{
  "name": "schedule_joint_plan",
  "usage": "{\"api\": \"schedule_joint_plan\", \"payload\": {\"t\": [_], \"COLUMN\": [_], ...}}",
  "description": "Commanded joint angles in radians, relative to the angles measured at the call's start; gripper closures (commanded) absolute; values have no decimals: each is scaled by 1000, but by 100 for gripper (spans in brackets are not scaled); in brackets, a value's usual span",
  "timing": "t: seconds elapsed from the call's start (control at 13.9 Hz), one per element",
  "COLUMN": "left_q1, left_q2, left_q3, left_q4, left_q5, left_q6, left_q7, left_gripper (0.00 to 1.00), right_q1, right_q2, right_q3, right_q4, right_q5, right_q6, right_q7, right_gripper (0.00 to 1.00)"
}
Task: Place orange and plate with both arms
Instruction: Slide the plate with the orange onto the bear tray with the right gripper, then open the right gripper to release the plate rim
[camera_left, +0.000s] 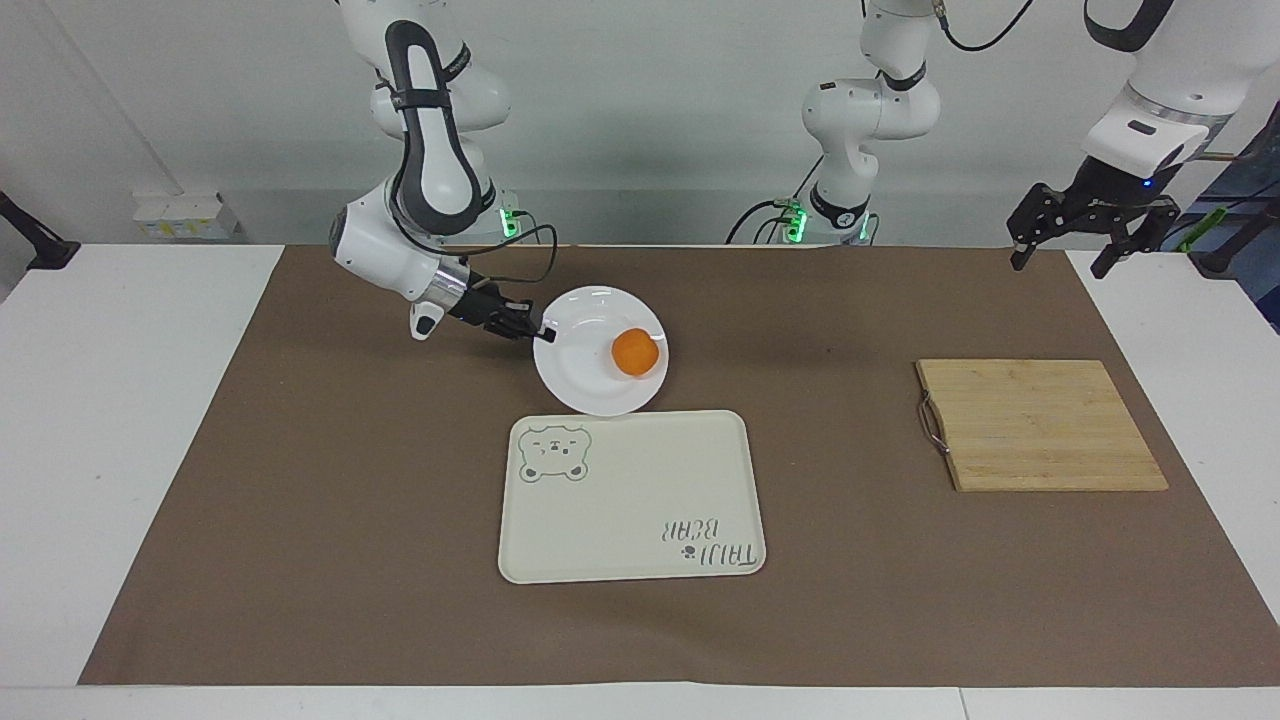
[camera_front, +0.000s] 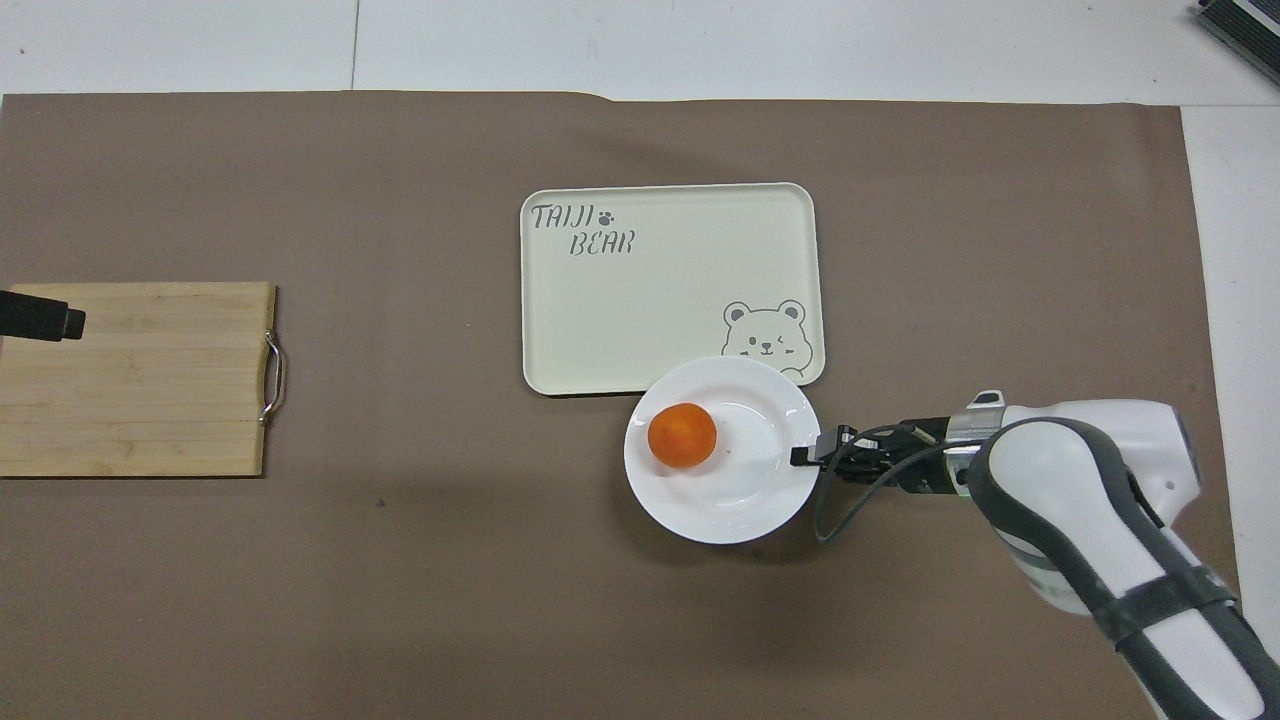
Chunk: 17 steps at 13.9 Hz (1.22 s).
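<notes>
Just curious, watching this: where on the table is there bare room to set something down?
Most of the tray is bare, and so is the cutting board, with open brown mat between them. It is crowded where the plate with the orange, gripped by the right gripper, overlaps the tray's corner.
</notes>
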Motion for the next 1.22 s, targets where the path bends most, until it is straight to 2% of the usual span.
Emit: {"api": "schedule_joint_plan", "payload": {"t": [0.0,0.14,0.29,0.43,0.72,0.86,1.08,1.15], "left_q1": [17,17,17,15,15,15,15,15], "left_q2": [6,7,7,7,6,7,7,7], "left_q3": [-12,-12,-12,-13,-13,-13,-13,-13], "left_q4": [23,23,23,23,23,23,23,23], "left_q5": [13,13,13,13,13,13,13,13], "left_q6": [-28,-28,-28,-28,-27,-25,-22,-19], "left_q7": [5,5,5,5,5,5,5,5], "left_gripper": [0,0,0,0,0,0,0,0], "right_q1": [-50,-58,-59,-40,9,29,62,60], "right_q2": [91,147,229,325,463,467,453,445], "right_q3": [2,1,4,4,9,9,7,9], "right_q4": [128,197,270,365,508,510,453,435], "right_q5": [88,152,207,263,324,321,326,324], "right_q6": [-13,-10,44,61,139,160,165,165], "right_q7": [-69,-126,-166,-194,-197,-195,-204,-204], "right_gripper": [100,100,100,100,100,100,100,45]}}
